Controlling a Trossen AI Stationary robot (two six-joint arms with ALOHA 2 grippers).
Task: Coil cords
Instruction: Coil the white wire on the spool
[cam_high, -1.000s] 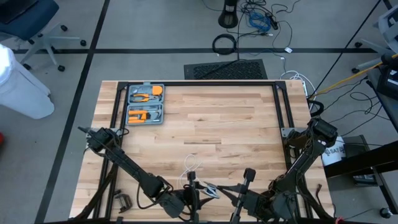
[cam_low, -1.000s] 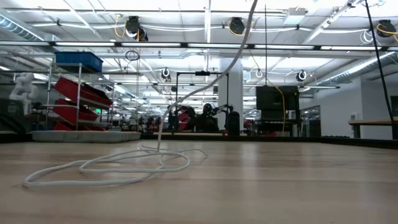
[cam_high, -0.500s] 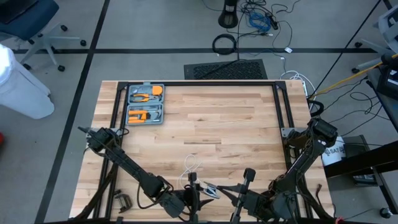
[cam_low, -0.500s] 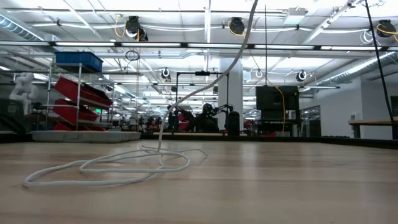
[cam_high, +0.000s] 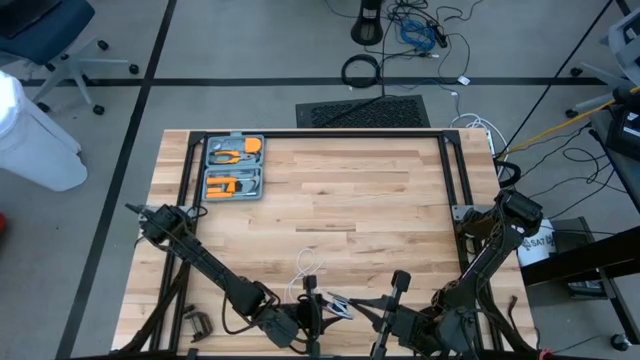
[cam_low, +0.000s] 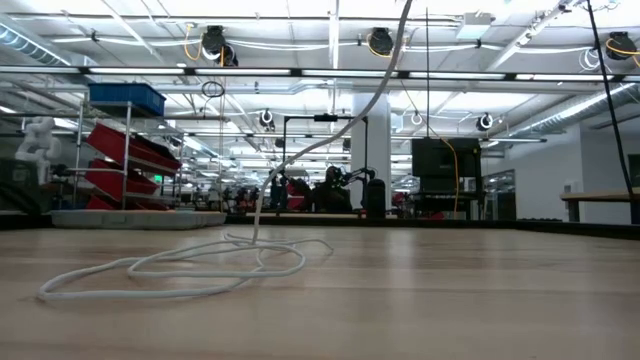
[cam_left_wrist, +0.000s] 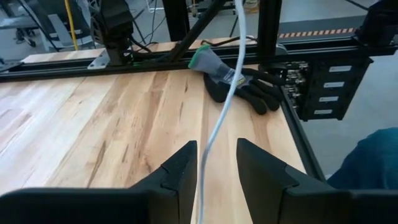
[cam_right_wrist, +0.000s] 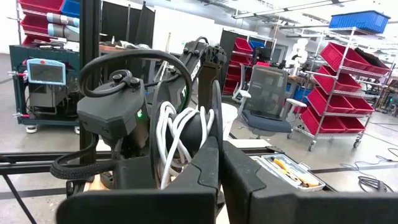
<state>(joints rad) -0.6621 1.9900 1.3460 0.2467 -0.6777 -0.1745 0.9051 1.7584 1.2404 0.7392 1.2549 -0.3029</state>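
At bench (cam_high: 380, 200) near edge, your left gripper (cam_left_wrist: 216, 163) spread around white cord (cam_left_wrist: 219, 118); right gripper (cam_right_wrist: 219, 163) pressed together on reel (cam_right_wrist: 183, 134).

Two dark, slender jointed arms are seen from above, each built of black links with bulkier rounded housings at the joints. The left gripper (cam_left_wrist: 214, 171) is made of two flat, matte black fingers with angular stepped inner faces. The right gripper (cam_right_wrist: 219, 168) is formed of two black fingers with bevelled edges. On the left arm's grey-black housing, a small green light and a looped black cable are visible.
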